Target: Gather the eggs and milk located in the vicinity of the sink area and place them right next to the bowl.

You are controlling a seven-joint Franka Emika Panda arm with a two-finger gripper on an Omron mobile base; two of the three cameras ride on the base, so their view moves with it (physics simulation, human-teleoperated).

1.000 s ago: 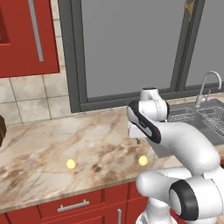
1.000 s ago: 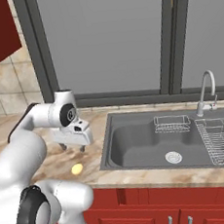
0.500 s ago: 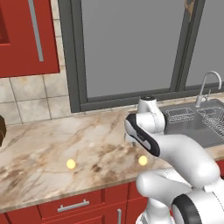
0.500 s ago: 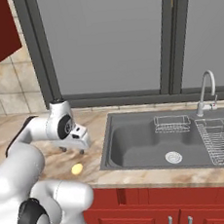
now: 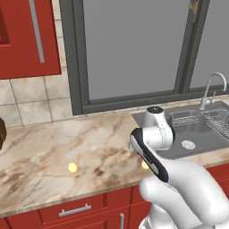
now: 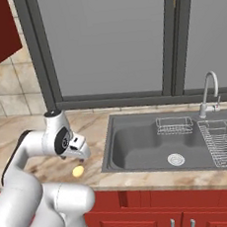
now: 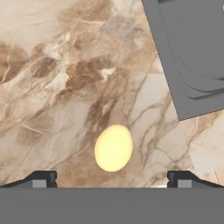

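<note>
White rounded arm (image 5: 179, 188), dark joints

The tabletop (image 5: 53, 143) is pale cream marble veined with brown and tan patches. Two eggs glow soft yellow: one (image 5: 72, 167) out on the marble, the other (image 7: 113, 148) a warmer yellow-orange close beside the sink (image 6: 139, 147), which is dark grey with a white drain (image 6: 176, 159) and pale wire racks (image 6: 223, 143). The faucet (image 6: 208, 93) is chrome. The cabinets (image 5: 27, 36) are deep red with silver handles. The wall tiles (image 5: 27, 100) are beige, and the window frame (image 5: 74, 58) is dark grey around flat grey panes.
</note>
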